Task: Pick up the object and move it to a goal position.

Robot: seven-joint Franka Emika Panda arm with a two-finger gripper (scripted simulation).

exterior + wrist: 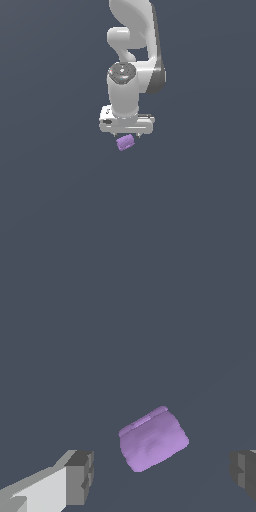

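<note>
Object [152, 441], the light-purple chunk, lies tilted between the gripper's [162, 476] 2 dark fingertips [80, 476], touching neither; the jaws stand wide. In the exterior view the object [125, 142] shows at about 7 o'clock just under the white gripper [127, 134], on the flat dark grey ground [55, 200].

Light-purple object [152, 442]; white end effector [162, 476], dark grey fingertips [80, 476]; slate-grey ground [50, 200]
</note>
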